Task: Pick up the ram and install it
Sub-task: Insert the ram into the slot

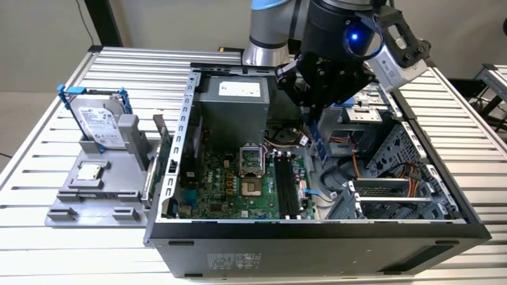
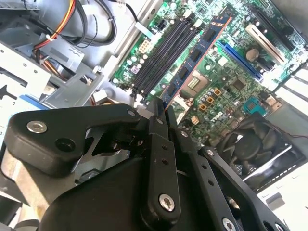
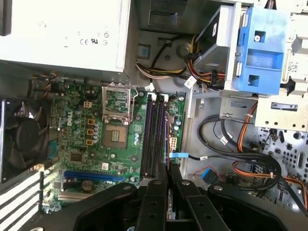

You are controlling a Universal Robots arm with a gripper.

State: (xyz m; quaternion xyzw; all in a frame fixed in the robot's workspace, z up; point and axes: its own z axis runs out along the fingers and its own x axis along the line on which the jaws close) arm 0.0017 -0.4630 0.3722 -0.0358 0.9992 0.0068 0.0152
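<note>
Pick done: we see the fingers clamped on the ram | ram juts out past the fingertips, held in the air over the slots, not touching them | install left: slots look empty, ram not yet seated.

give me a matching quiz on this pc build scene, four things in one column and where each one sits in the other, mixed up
Things:
1. ram
2. hard drive
3. processor chip
4. memory slots

Places:
A. on the motherboard, inside the case
B. lying flat on the grey stand
C. clamped in the hand
D. standing on edge in the grey stand

Pairs: 1-C, 2-D, 3-B, 4-A
</note>
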